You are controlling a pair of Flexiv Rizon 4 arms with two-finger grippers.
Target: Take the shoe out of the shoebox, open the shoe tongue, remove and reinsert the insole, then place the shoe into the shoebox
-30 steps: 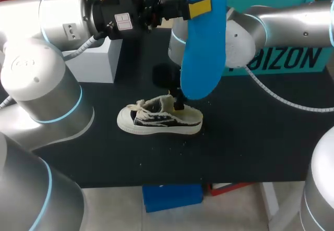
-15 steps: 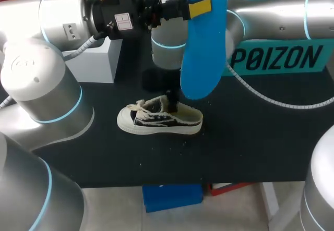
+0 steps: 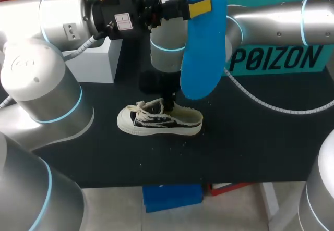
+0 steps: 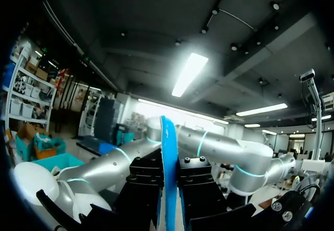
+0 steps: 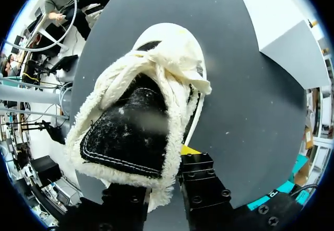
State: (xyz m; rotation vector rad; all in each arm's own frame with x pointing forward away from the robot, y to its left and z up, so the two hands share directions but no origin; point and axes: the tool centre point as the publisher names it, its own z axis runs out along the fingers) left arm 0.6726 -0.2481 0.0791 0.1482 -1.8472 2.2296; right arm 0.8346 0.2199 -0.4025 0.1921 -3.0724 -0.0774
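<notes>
nearest, the shoe (image 3: 159,119) lay upright on its sole on the black table (image 3: 250,142), out of the box, with its toe toward my left and its heel toward my right. its laces sat bunched loosely over the tongue. the fleecy collar stood open around a dark inside. a few pale flecks (image 3: 182,141) dotted the table just in front of it.

just past that, the right gripper (image 3: 169,101) came straight down onto the far rim of the shoe's opening, about midway along. in the right wrist view the fleecy rim filled the narrow gap between its two fingers (image 5: 201,186), and both were still closing on it, so it did not yet pinch the shoe by that rim.

higher and farther back, the left gripper (image 3: 194,8) held the blue insole (image 3: 202,48) in the air, clear of the shoe. it was closed on the insole near the upper end, with one yellow tip flat on the face toward the head camera. the insole hung upright, its rounded lower end pointing down. in the left wrist view it stood edge-on between the two black fingers (image 4: 143,189), clamped from both sides.

farthest, a white box (image 3: 96,59) stood at the table's back left. the teal shoebox (image 3: 276,59) stood at the back right, partly hidden behind the right arm (image 3: 271,25), well apart from the shoe.
</notes>
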